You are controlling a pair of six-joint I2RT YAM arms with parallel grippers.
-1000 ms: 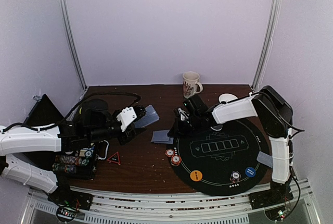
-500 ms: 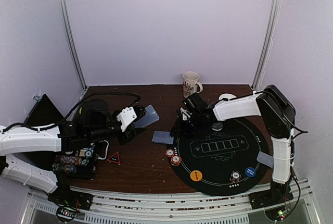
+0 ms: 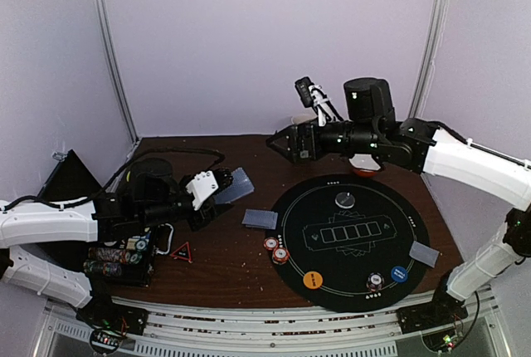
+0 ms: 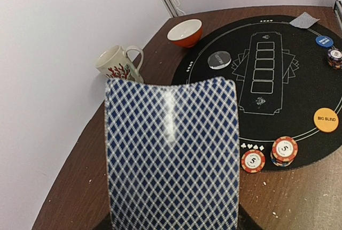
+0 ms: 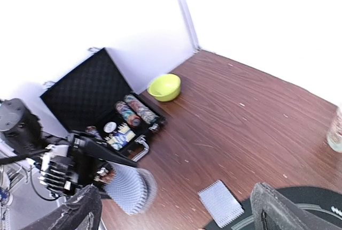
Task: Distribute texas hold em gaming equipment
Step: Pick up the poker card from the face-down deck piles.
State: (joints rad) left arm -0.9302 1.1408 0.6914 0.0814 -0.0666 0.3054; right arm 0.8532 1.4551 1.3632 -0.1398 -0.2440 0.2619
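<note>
My left gripper (image 3: 217, 193) is shut on a stack of blue-checked playing cards (image 3: 236, 183) held above the table left of the mat. In the left wrist view the cards (image 4: 171, 155) hide the fingers. My right gripper (image 3: 279, 143) hangs high over the table's back, open and empty. In the right wrist view its fingers (image 5: 278, 208) stand far apart. One card (image 3: 259, 218) lies at the mat's left edge and another card (image 3: 424, 252) at its right edge. Two red-and-white chips (image 3: 276, 249), an orange button (image 3: 312, 279), a blue button (image 3: 399, 274), a clear-grey button (image 3: 344, 199) and one more chip (image 3: 375, 281) sit on the black round mat (image 3: 365, 253).
An open black case (image 5: 101, 101) with chip rows stands at the left, beside a green bowl (image 5: 164, 86). A small red triangle (image 3: 182, 250) lies near the case. A white patterned mug (image 4: 117, 64) and an orange bowl (image 4: 185, 32) stand at the back.
My right gripper opened, left a card lying at the mat's left edge, and rose up and back. The left arm and its cards stayed still.
</note>
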